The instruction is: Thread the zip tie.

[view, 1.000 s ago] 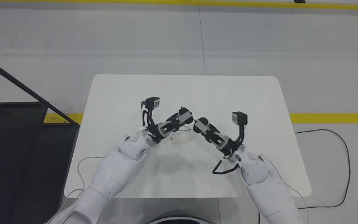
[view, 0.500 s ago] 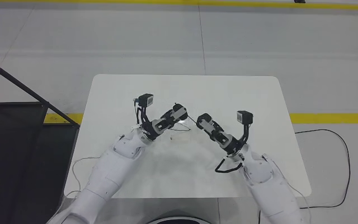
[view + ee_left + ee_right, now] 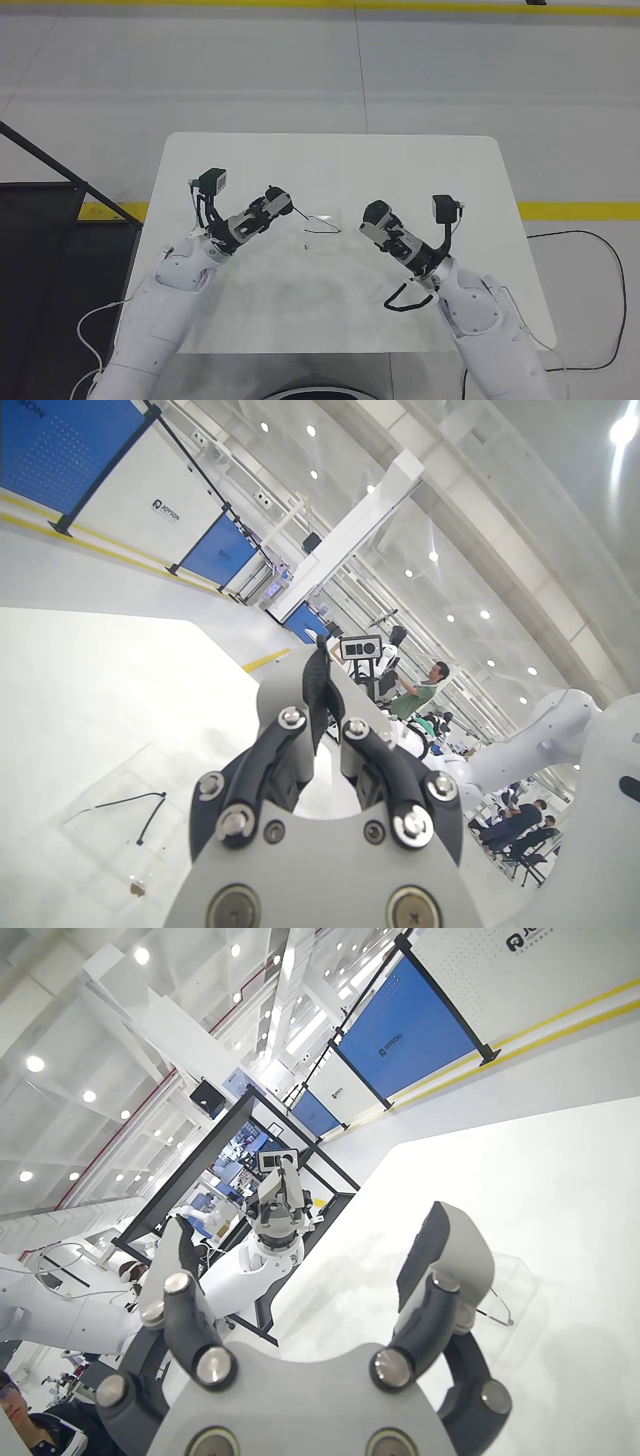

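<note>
White table (image 3: pixel 420 170), zip tie (image 3: pixel 322 225) between left hand (image 3: pixel 285 205), right hand (image 3: pixel 371 214)

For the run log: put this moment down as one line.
left gripper: shut, holding a tie | right gripper: open, clear of tie | other zip tie: bent, lying on clear tray between them | threaded: cannot tell

Logo with brand wordmark on white wall panel (image 3: pixel 166 510), not transcribed. Same mark on blue panel (image 3: pixel 390 1047), on narrow white panel (image 3: pixel 337 1093) beside it, and cut off by frame edge on corner panel (image 3: pixel 530 938). Marker plate (image 3: pixel 359 648) on right arm (image 3: pixel 550 720): black shapes on white, no letters. Second marker plate (image 3: pixel 277 1159) on left arm (image 3: pixel 270 1263), likewise shapes. No numbers legible.
</note>
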{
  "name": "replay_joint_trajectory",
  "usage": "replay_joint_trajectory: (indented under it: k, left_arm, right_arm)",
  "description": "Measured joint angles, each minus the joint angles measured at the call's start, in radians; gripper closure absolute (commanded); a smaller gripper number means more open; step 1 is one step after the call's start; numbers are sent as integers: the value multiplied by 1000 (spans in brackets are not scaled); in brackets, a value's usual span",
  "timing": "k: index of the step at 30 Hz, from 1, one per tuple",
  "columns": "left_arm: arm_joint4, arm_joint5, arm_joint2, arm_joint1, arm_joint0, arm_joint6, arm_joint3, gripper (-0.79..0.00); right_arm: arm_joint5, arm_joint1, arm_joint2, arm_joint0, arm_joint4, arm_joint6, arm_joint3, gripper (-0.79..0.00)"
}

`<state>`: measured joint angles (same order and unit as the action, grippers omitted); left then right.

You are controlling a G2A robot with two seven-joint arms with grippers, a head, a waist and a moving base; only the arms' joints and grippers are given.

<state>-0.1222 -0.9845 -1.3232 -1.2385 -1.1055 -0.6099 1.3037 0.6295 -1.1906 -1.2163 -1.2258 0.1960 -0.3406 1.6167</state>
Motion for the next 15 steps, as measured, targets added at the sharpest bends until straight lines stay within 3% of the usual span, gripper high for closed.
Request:
replay_joint_trajectory:
  k: [7, 11, 15]
  left_arm:
    - [2, 14, 0, 0, -2, 7, 8, 0]
    - [-2, 78, -3, 4, 10, 12, 14, 0]
    - [-26, 64, -29, 12, 18, 8, -19, 0]
  right_arm:
    - [-19, -1, 4, 1, 19, 5, 12, -785]
    - [-186, -7, 53, 11, 197, 5, 91, -785]
    - [-366, -16, 124, 58, 369, -79, 135, -785]
